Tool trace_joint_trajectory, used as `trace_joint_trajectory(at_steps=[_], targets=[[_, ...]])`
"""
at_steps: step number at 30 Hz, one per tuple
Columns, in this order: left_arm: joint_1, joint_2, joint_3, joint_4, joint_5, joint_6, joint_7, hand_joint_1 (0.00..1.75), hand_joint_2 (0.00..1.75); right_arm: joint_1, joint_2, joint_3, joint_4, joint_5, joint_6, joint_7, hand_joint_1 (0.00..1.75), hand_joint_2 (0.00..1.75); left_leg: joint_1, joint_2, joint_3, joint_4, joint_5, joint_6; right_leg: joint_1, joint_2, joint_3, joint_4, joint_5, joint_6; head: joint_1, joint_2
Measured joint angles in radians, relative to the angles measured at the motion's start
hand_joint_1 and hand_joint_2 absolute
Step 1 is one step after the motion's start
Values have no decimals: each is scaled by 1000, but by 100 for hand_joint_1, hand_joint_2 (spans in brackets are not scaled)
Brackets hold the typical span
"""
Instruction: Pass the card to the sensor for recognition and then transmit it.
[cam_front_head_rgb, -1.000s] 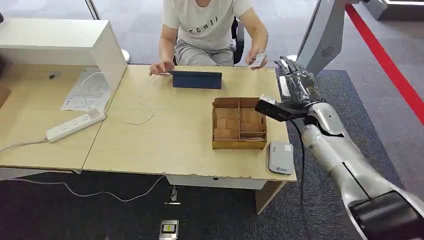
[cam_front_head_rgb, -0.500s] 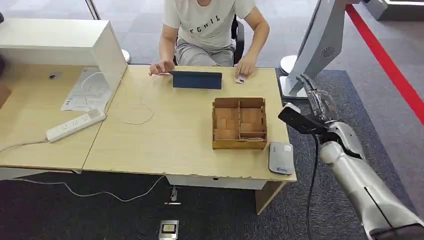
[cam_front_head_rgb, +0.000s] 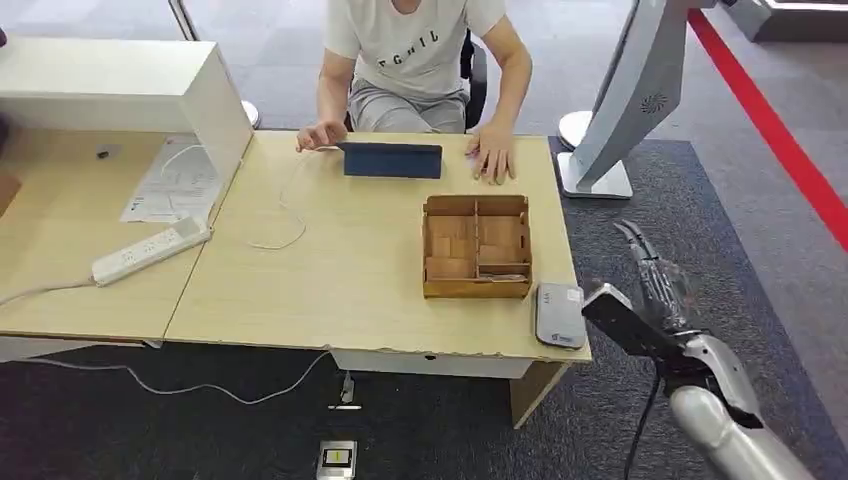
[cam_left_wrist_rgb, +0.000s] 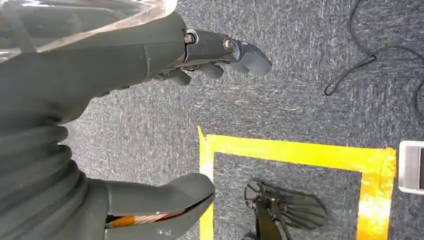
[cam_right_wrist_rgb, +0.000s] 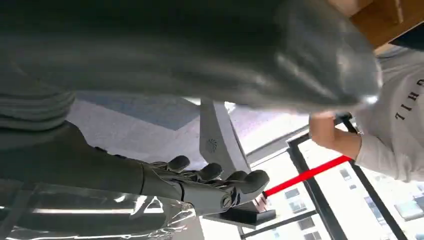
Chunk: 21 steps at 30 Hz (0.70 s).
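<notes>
Wooden desk (cam_front_head_rgb: 330, 270), grey sensor (cam_front_head_rgb: 560, 314) lengthwise along its right edge

The right hand (cam_right_wrist_rgb: 210, 187), dark grey with a ribbed cover, lies open with its fingers (cam_right_wrist_rgb: 250, 180) stretched out and empty. A white slanted stand on a light base (cam_right_wrist_rgb: 220, 145) sits at twelve o'clock of the fingertips. A person in a white printed shirt (cam_right_wrist_rgb: 400, 125) is at two o'clock, forearm (cam_right_wrist_rgb: 332, 137) extended. A thin red stripe (cam_right_wrist_rgb: 305, 175) runs at three o'clock. A brown wooden box corner (cam_right_wrist_rgb: 385, 17) shows at one o'clock.

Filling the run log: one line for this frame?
right hand: empty, off table edge | left hand: empty, over floor | sensor: bare | person's hand: flat on table
</notes>
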Motion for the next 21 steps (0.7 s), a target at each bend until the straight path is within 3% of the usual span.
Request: trace_joint_trajectory(at_steps=[8,12,21], targets=[[-6,3,-1,0,0,-1,-10,0,175,-2,109,80,12,59,-38,36,0,175,0,0,0,0,1,-1,1,0,0,0,0,0,0,0],[-8,3,-5,0,0,-1,-1,0,175,-25,185,98,130,82,-119,-24,0,175,0,0,0,0,1,-1,1,0,0,0,0,0,0,0],[-9,-3,-15,0,-5,0,16,0,175,-90,308,113,428,103,-179,-90,0,175,0,0,0,0,1,-1,0,0,0,0,0,0,0,0]])
